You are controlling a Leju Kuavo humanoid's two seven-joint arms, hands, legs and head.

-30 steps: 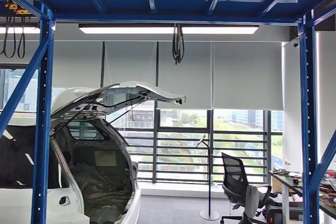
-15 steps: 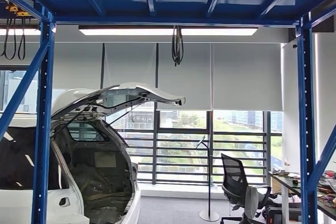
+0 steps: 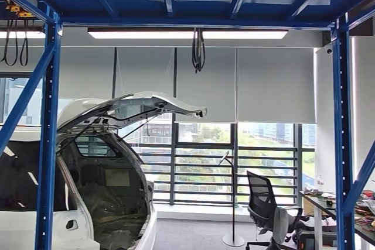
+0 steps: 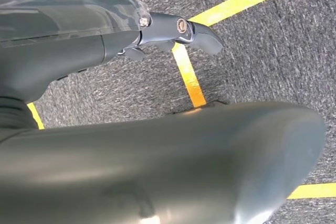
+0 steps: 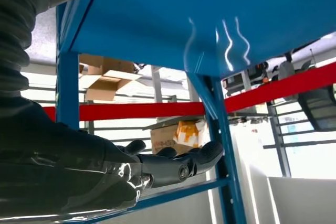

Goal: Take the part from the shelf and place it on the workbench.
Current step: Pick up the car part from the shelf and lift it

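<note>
Against the picture half a second back the head view matches almost line for line; against the one a second back the whole scene sits a touch lower, a shift of the camera and not of the things.

Nearest, in the left wrist view, the left hand hangs over grey carpet crossed by yellow floor tape; its dark fingers lie straight and close together with nothing in them and touch nothing.

In the right wrist view the right hand reaches out level, its fingers stretched and slightly spread, empty, just in front of the blue shelf frame without clear contact. Beyond it, cardboard boxes show behind a red shelf beam; which item is the part cannot be told.

Farther off, in the head view, blue rack posts frame a white car with its tailgate raised, then an office chair and the windows.
</note>
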